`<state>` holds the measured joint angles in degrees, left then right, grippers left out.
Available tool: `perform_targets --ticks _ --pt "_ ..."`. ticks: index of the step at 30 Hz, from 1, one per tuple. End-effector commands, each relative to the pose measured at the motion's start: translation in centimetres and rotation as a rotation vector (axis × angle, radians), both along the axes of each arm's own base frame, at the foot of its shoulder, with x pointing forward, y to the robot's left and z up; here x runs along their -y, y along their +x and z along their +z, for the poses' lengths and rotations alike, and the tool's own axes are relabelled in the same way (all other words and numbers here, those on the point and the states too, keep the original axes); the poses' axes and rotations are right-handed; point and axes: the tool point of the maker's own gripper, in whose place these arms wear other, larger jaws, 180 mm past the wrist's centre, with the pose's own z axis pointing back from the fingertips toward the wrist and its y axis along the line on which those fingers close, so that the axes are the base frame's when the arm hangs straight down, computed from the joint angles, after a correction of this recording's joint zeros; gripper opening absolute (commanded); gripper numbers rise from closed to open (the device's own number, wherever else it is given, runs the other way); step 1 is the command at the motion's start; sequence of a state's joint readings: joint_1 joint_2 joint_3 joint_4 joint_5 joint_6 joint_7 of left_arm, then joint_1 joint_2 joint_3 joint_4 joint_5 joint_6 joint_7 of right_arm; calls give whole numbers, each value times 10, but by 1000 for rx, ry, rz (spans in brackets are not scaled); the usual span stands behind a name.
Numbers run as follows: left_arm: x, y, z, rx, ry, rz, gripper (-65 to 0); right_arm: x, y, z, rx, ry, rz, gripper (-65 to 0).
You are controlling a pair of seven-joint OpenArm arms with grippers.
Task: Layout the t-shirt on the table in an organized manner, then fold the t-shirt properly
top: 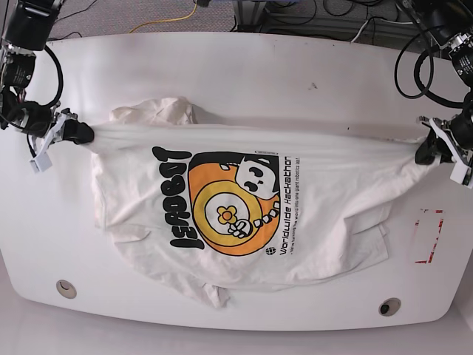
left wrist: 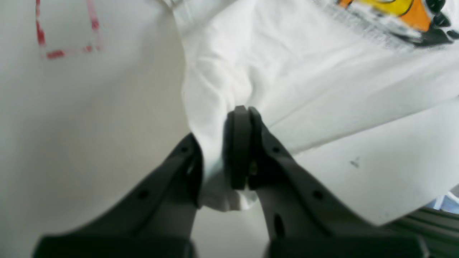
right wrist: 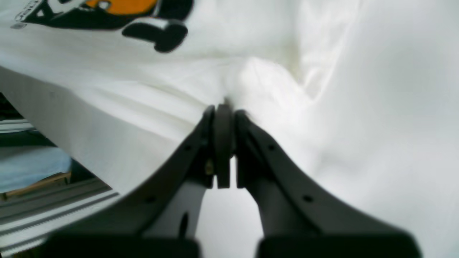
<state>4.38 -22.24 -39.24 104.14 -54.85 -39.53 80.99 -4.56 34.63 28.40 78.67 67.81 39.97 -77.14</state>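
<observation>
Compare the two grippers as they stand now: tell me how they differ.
The left gripper grips the t-shirt at the base view's right end, next to the red tape marks; the right gripper grips the opposite end, with no tape marks nearby. In its wrist view, cloth bunches between the left gripper's fingers; the right gripper's fingers pinch cloth only at the tips. Both are shut on the shirt, stretching it over the table.

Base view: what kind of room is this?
Probably a robot lab: two black cabled arms stretch a white printed t-shirt over a glossy white table, red tape marks beside it, cables behind.
</observation>
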Motion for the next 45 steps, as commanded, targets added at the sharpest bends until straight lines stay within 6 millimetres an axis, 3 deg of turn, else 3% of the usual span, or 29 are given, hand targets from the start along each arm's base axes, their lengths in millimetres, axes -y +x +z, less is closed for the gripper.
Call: perform_targets --ticks 1,13,21,27,35,45 --pt "-16 -7 6 -3 59 17 -650 5 -3 15 46 -39 10 -650" --pt "-22 -65 -38 -200 78 12 -650 -5 -64 -11 -59 -36 -1 -650" --pt "-25 -74 -42 -232 87 12 -650 -15 -84 -17 -93 -35 18 -650" --pt "-32 -73 -37 -214 92 37 -650 -15 -78 2 -19 -63 11 -650" --pt "-38 -37 -13 -104 99 69 -650 -5 -50 24 84 -82 -24 -650" --pt "-36 0 -10 -105 258 44 -650 -14 -10 47 210 -55 -33 -650"
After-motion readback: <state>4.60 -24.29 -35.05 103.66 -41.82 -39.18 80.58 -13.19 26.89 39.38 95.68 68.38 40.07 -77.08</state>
